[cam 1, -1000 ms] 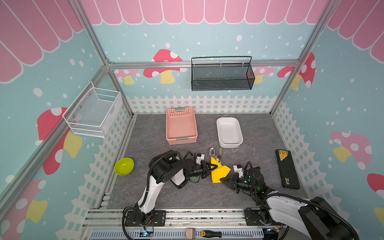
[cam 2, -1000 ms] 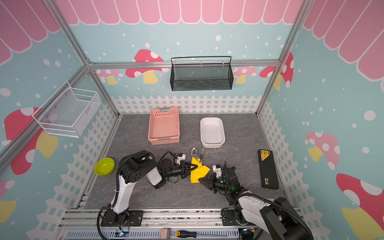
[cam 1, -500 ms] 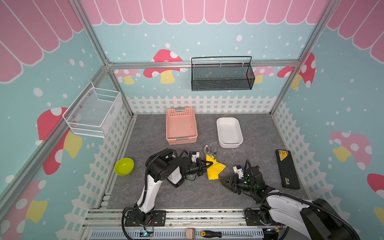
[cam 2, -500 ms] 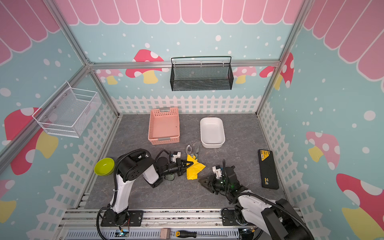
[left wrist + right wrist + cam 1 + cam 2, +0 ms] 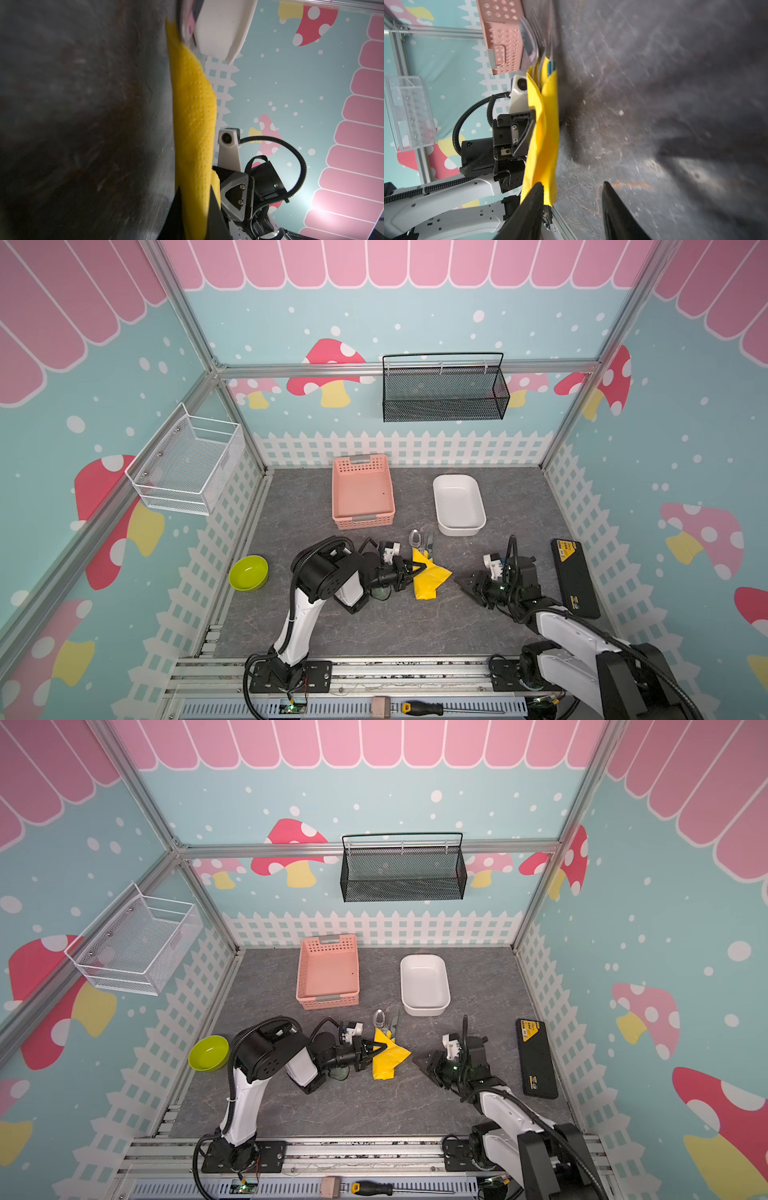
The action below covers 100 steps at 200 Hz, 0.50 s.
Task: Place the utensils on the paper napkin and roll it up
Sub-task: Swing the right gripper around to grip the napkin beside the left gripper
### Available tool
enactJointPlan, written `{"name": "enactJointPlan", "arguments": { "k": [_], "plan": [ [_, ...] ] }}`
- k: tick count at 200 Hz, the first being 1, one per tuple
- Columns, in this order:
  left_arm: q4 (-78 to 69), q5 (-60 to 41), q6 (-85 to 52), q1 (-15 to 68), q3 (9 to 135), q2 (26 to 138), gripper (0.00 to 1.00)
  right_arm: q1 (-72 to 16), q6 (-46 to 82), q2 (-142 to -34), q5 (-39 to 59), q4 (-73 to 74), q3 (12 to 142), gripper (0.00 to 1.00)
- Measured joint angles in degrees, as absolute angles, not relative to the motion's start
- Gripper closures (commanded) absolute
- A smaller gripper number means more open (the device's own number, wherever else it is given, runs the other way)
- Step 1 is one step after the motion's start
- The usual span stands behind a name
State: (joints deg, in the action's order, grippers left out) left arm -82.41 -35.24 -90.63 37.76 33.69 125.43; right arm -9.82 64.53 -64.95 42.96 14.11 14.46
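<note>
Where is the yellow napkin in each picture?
Top view: napkin in the middle of the floor, at the left hand.
Top view: napkin, same spot.
Left wrist: napkin, long strip mid-picture.
Right wrist: napkin, long strip mid-picture.
Landmark: the left hand pinching it, in all four.

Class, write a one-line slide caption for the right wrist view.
Right gripper open near the folded napkin; left gripper pinches it, utensils poking out.

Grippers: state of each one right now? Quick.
Left gripper: shut on the paper napkin, pinching its edge.
Right gripper: open, holding nothing.
</note>
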Motion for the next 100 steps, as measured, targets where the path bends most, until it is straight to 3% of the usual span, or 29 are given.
{"name": "enactJointPlan", "arguments": {
  "k": [37,100],
  "plan": [
    [-82.4,-35.8,-90.6,37.6,33.8,125.5,1.00,-9.6,62.2,-77.9,50.2,22.1,20.3,0.35],
    [-82.4,-35.9,-90.6,37.6,34.0,125.6,1.00,-12.6,63.5,-94.5,57.3,34.5,26.1,0.36]
  ]
}}
